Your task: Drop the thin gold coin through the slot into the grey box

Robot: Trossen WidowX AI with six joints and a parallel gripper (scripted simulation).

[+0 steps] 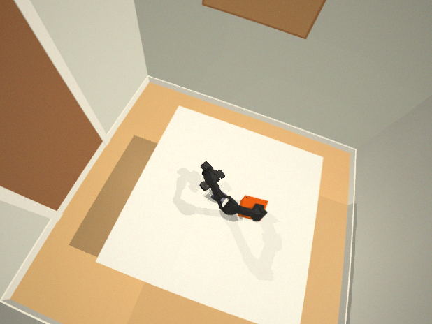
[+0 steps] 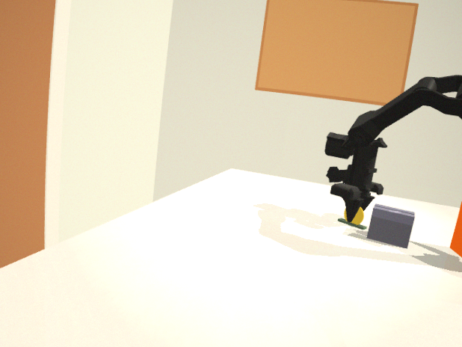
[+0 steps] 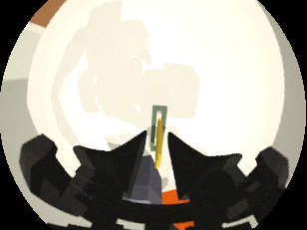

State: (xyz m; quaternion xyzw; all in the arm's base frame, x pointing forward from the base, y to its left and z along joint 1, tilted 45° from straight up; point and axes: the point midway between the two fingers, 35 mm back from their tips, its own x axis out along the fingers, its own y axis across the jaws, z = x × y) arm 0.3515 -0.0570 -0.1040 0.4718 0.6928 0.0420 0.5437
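The gold coin (image 2: pixel 359 215) (image 3: pixel 158 140) stands on edge in the dark-green holder (image 2: pixel 361 226) (image 3: pixel 159 108). My gripper (image 2: pixel 354 216) (image 3: pixel 156 133) points down around the coin, one finger on each side of its faces. In the wrist view a gap shows between the coin and each fingertip, so the gripper is partly open and holds nothing. The closed grey box (image 2: pixel 390 229) (image 3: pixel 144 180) stands close beside the holder, toward the arm's base. Its slot is only a thin line along the top in the exterior view. The arm hides the coin in the top view.
The arm's orange base mount lies beyond the box from the holder. The arm (image 1: pixel 215 190) (image 2: pixel 396 108) reaches over the box from the base. The white table top (image 1: pixel 210 251) (image 2: pixel 224 284) carries the arm's shadows.
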